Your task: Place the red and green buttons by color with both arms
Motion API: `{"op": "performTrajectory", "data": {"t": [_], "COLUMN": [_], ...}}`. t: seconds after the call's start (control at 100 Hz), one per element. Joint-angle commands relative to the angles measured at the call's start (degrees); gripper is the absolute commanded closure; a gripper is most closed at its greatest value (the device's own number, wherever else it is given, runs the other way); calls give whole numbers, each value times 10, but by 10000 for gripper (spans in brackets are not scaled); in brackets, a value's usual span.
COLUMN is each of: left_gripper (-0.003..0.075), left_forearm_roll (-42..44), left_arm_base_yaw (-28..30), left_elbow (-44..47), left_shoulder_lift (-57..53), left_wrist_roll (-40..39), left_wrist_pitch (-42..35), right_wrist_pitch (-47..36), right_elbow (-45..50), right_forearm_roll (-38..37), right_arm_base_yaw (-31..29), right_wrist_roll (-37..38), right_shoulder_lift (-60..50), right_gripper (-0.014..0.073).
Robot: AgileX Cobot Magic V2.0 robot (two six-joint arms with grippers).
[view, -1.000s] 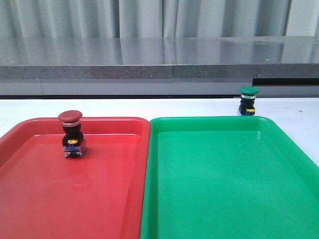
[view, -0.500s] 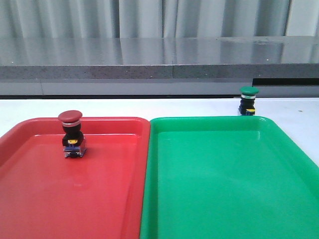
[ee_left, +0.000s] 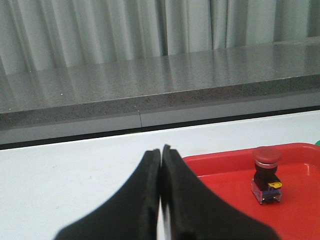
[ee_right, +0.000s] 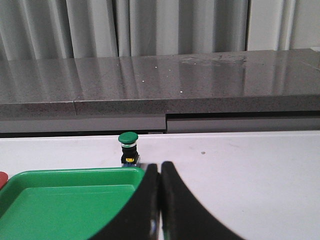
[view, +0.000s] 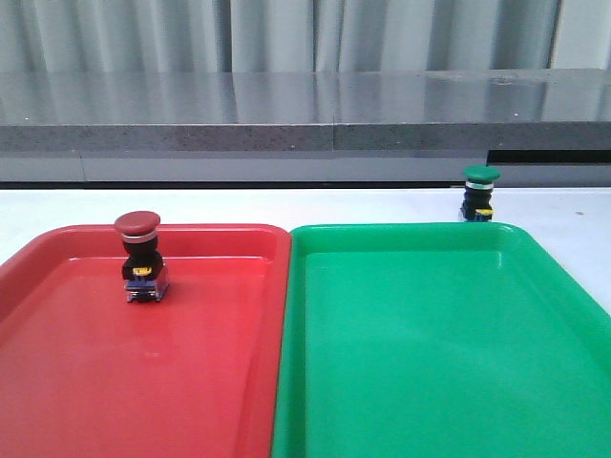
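Note:
The red button stands upright inside the red tray, near its far edge; it also shows in the left wrist view. The green button stands on the white table just behind the green tray, near its far right corner; it also shows in the right wrist view. My left gripper is shut and empty, short of the red tray's left side. My right gripper is shut and empty, by the green tray's near corner, short of the green button. Neither gripper shows in the front view.
The two trays lie side by side, touching, on a white table. A grey stone ledge and grey curtains run along the back. Bare white table lies beside the red tray and right of the green tray.
The front view has shifted a few pixels to the right. The buttons and trays have not moved relative to each other.

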Motion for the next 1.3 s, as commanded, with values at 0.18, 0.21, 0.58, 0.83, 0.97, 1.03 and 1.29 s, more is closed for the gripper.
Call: {"op": "performTrajectory", "data": {"t": [0.18, 0.21, 0.58, 0.83, 0.97, 1.03, 1.29], "left_gripper": [739, 739, 739, 739, 739, 739, 739], "left_forearm_roll": [-5, -5, -5, -5, -5, -5, -5], "left_arm_base_yaw": [1, 1, 1, 1, 1, 1, 1], "left_elbow": [15, 15, 15, 15, 15, 15, 15], "left_shoulder_lift": [-18, -18, -18, -18, -18, -18, -18], "left_wrist_roll": [-1, -1, -1, -1, -1, -1, -1], "left_wrist_pitch": [-48, -48, -48, -48, -48, -48, -48], "right_wrist_pitch": [82, 85, 86, 86, 99, 103, 98], "right_elbow": [-187, -213, -440, -559, -609, -626, -655], "right_forearm_roll": [22, 22, 22, 22, 18, 18, 18], "right_arm_base_yaw": [-3, -3, -3, -2, 1, 6, 39], "right_wrist_roll": [-5, -5, -5, -5, -8, -22, -67], "right_shoulder_lift": [223, 249, 537, 698, 769, 793, 868], "right_gripper": [662, 662, 662, 662, 662, 662, 564]}}
